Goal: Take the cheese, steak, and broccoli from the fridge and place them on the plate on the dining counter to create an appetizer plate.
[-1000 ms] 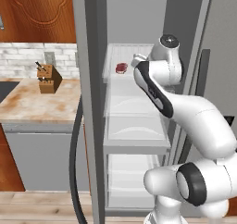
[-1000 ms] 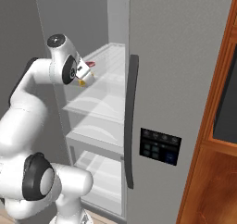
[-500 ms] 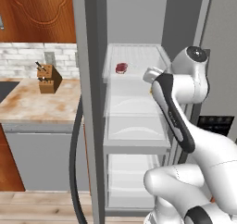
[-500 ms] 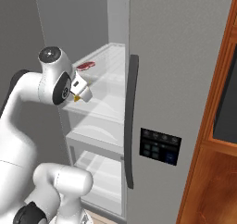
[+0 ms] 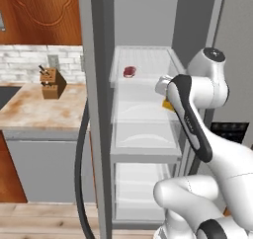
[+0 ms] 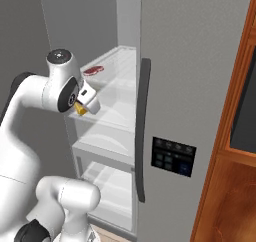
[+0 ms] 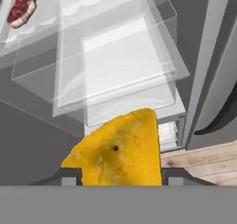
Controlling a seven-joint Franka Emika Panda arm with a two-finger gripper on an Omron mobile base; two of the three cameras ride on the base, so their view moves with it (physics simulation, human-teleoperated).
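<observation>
Cheese (image 7: 121, 149) sits clamped in the claw (image 7: 121, 183), a yellow-orange wedge filling the lower middle of the hand view with its tip pointing away from the hand, and it also peeks out as a small yellow corner under the wrist in both base views (image 6: 80, 108). The step in hand looks like carrying this wedge out of the fridge (image 5: 148, 134) toward the plate on the dining surface, so the job now is to lift it clear without scraping the clear shelves or the edge of the open door. A steady grip matters, since a wedge has sloped faces and could squirm out if the jaws ease off; keeping the hand level during the swing should help. The steak (image 5: 130, 71) lies on the upper shelf toward its front left, well apart from the claw, and should be left undisturbed for a later trip; the broccoli cannot be made out. As for pose, the arm rises from the base, bends sharply at a raised elbow level with the upper shelf, and the forearm folds back down so the wrist hangs just in front of the shelves at the fridge's right side, the hand aimed downward over the lower shelves and a strip of wooden floor (image 7: 203, 165).
</observation>
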